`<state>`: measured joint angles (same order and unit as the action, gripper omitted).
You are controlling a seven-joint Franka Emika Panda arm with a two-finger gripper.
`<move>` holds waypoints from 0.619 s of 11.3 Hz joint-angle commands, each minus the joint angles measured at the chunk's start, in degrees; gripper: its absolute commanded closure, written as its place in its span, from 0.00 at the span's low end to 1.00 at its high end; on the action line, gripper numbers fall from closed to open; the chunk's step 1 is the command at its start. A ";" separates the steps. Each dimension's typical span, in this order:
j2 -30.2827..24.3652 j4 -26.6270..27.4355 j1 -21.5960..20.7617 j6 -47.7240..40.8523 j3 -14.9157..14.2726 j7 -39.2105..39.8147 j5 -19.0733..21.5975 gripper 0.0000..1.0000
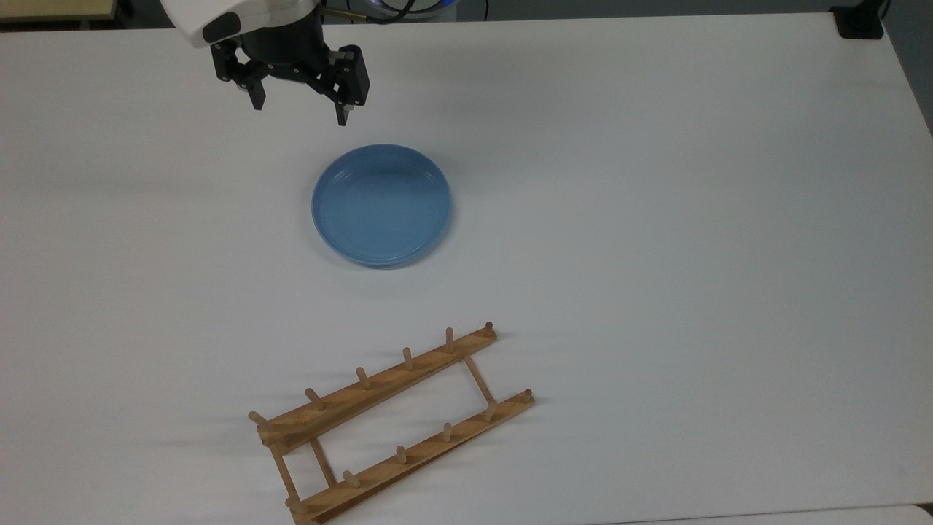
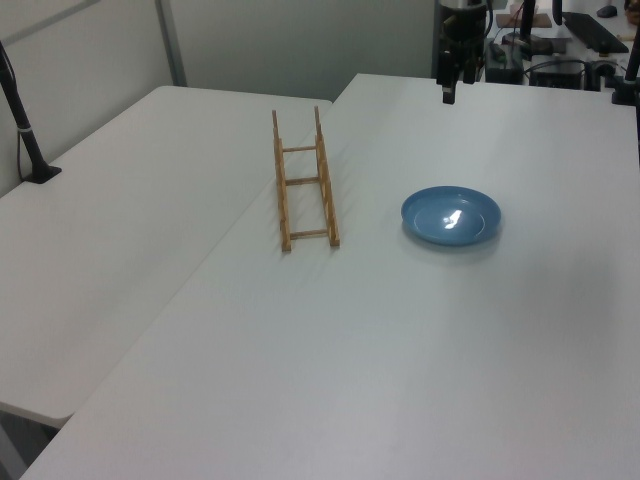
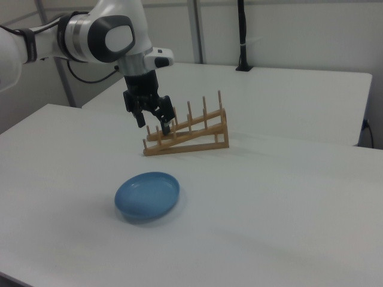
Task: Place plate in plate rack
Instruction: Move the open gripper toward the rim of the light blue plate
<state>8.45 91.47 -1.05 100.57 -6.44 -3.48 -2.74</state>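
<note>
The light-blue plate [image 1: 381,204] [image 2: 451,216] [image 3: 147,195] lies flat on the white table. The wooden plate rack [image 1: 379,386] [image 2: 302,181] [image 3: 191,140] stands apart from it, toward the top view's bottom edge, with nothing in it. My gripper [image 1: 299,113] [image 2: 449,95] [image 3: 157,127] hangs open and empty above the table. It is off the plate's rim, to the top view's upper left of the plate, on the side away from the rack. Its fingers point down and touch nothing.
A black clamp base [image 1: 860,22] sits at the table's corner in the top view's upper right. A black post [image 2: 25,130] [image 3: 242,36] stands on the neighbouring table. Desk clutter [image 2: 560,50] lies behind the arm.
</note>
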 commanded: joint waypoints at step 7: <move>8.58 -2.09 2.72 12.67 0.03 4.60 0.68 0.03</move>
<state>11.93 88.98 -0.13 116.12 -6.57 -2.90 -6.83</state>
